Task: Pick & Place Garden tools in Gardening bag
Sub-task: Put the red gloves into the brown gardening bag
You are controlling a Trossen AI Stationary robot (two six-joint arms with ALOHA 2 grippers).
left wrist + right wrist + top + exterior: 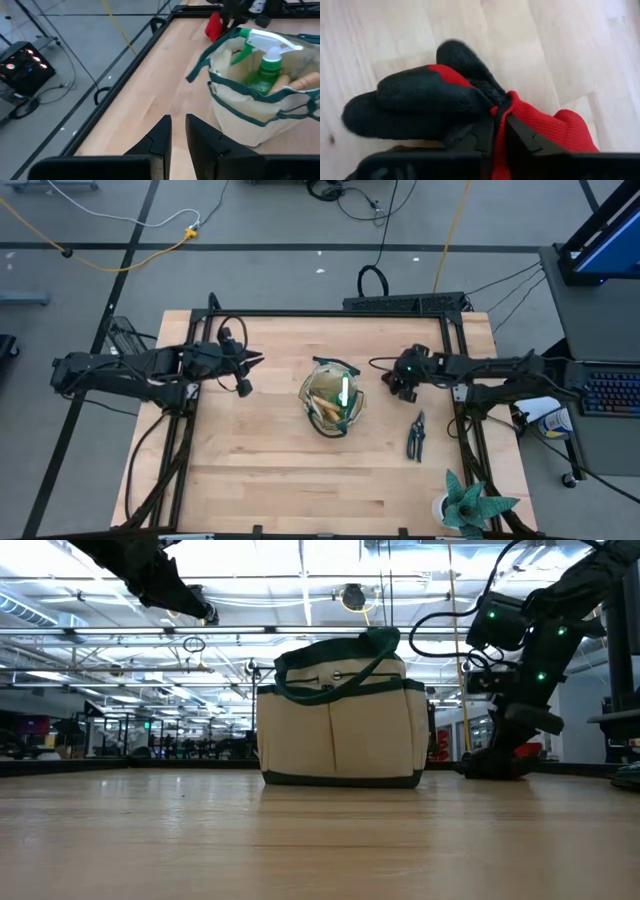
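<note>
Right gripper (499, 131) reaches down to the table, pinched on the red glove (470, 107) beside the gardening bag (333, 402). Left gripper (178, 131) hovers raised, fingers nearly closed, empty. The bag lies between them.

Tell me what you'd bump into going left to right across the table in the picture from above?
Left gripper → bag → right gripper, shut on the glove → shears → plant.

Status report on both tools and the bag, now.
Right tool down on the table, pinched on the red glove. Left tool empty, nearly shut, raised left of the gardening bag. Pruning shears not yet bagged. Path clear.
</note>
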